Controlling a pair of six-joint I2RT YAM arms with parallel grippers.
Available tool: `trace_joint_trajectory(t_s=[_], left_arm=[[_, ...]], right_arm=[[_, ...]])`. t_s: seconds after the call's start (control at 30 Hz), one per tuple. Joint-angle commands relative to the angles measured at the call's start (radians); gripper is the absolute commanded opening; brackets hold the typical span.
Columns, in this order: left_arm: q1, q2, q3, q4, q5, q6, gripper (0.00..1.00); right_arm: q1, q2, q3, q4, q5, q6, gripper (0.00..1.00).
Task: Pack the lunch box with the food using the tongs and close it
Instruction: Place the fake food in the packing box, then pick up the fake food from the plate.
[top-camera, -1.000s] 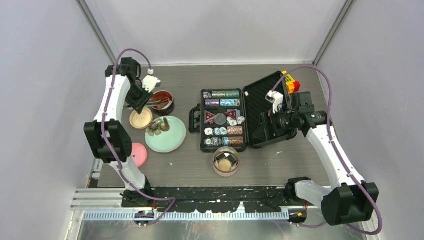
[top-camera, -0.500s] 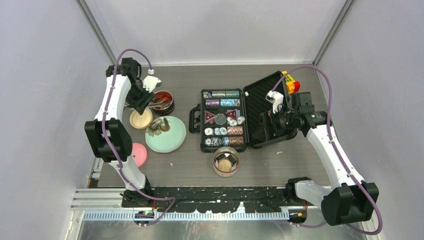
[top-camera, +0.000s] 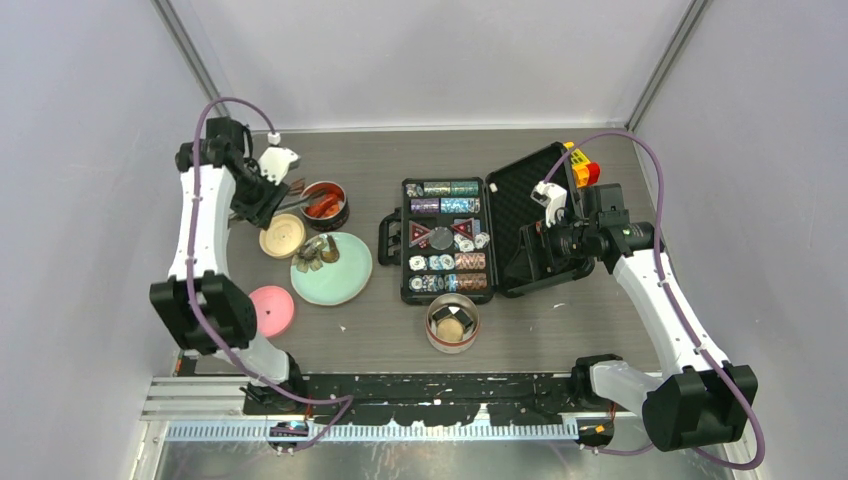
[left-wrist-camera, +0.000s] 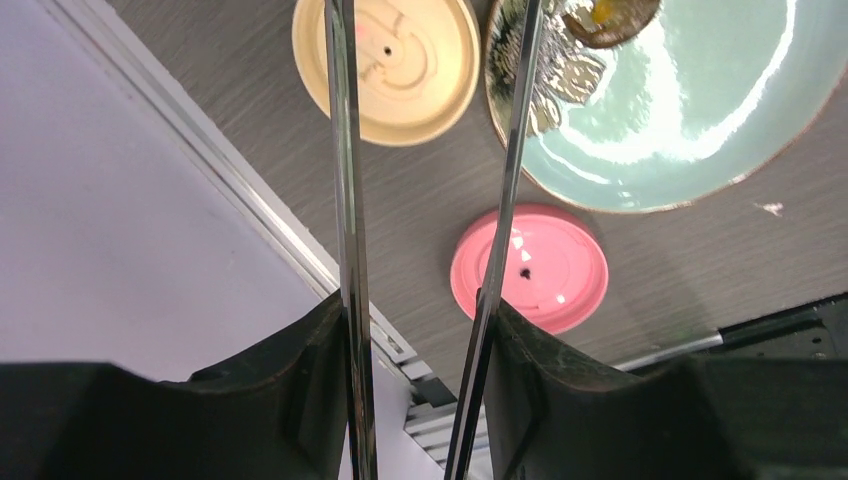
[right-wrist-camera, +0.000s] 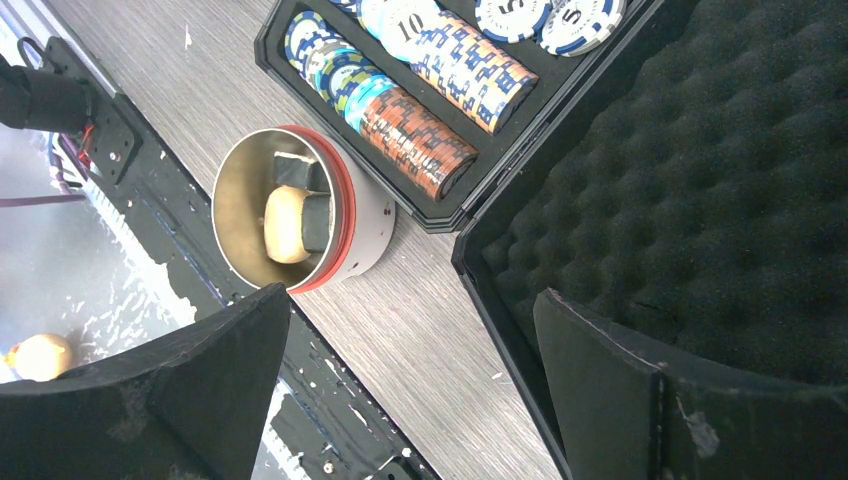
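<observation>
My left gripper (top-camera: 262, 192) (left-wrist-camera: 420, 335) is shut on the tongs (left-wrist-camera: 341, 200), whose two grey arms stand spread apart between the pads. It hangs just left of a round lunch box tub (top-camera: 325, 205) holding red-orange sausages. That tub's cream lid (top-camera: 282, 236) (left-wrist-camera: 386, 58) lies beside it, and a pink lid (top-camera: 270, 310) (left-wrist-camera: 530, 268) lies nearer. More food (top-camera: 318, 250) (left-wrist-camera: 560, 70) sits on the mint-green plate (top-camera: 345, 280) (left-wrist-camera: 700, 120). The steel tub (top-camera: 452, 322) (right-wrist-camera: 365, 225) holds a tan disc (right-wrist-camera: 283, 225) and dark blocks. My right gripper (top-camera: 548, 245) (right-wrist-camera: 408, 300) is open and empty.
An open black case of poker chips (top-camera: 445, 240) (right-wrist-camera: 440, 80) lies mid-table, its foam-lined lid (top-camera: 535, 215) (right-wrist-camera: 720, 150) propped up under my right gripper. The enclosure's left wall (left-wrist-camera: 120, 230) and rail stand close beside my left arm.
My left arm has drawn back and to the left, away from the sausage tub, and the tongs' arms have spread wider. The right arm has not moved.
</observation>
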Motion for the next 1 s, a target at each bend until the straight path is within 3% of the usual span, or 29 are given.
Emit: trace_joint_trajectory(t_s=[0.0,0.4,0.97], left_arm=[[0.006,-0.161,-0.090,-0.004,0.047,0.029,0.47],[-0.017,-0.310,-0.333,0.027,0.026,-0.121,0.48],[-0.186,-0.226,-0.432,0.164,-0.135,-0.250,0.45]], right_arm=[[-0.004,-0.010,0.009,0.007,-0.011,-0.005,0.96],[-0.004,0.004,0.012,0.021,0.015,0.038,0.95],[-0.004,-0.009,0.007,0.022,0.020,0.035,0.95]])
